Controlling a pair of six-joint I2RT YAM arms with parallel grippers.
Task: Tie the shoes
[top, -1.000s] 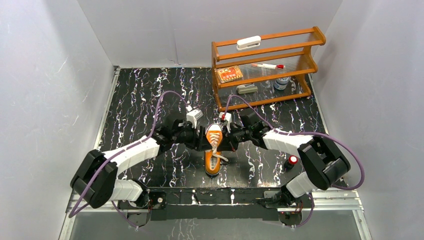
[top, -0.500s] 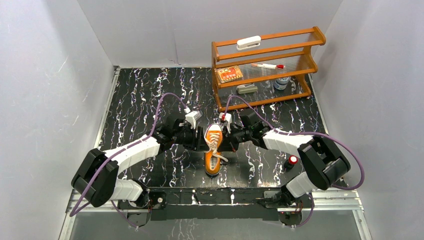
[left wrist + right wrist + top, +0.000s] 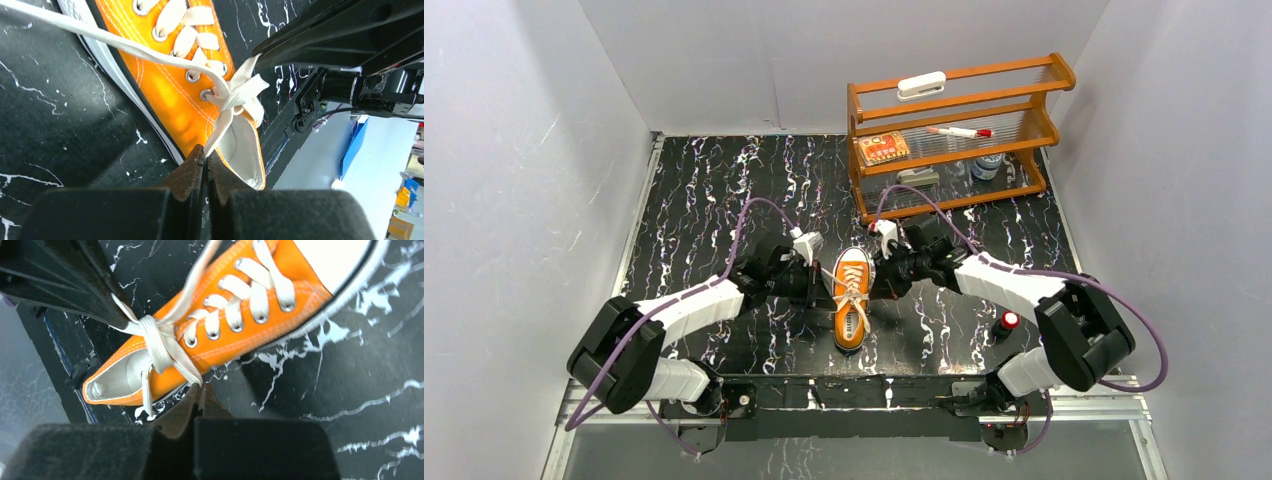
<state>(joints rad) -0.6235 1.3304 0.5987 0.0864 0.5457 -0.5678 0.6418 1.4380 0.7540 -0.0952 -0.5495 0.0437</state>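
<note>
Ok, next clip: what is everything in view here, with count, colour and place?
sneaker: one, orange with a white sole, mid-table between the arms, toe away from the bases
laces: one pair, white, loosely knotted at the top eyelets
table: one, black with white veining
shelf: one, orange wood, far right of the table
block: one, white, top shelf
marker: one, white with a red cap, middle shelf
packet: one, orange, left of the marker
grey item: one, bottom shelf
jar: one, dark, bottom shelf
red-topped item: one, on the table beside the right arm
left gripper: black, shut on a lace
right gripper: black, shut on a lace
</note>
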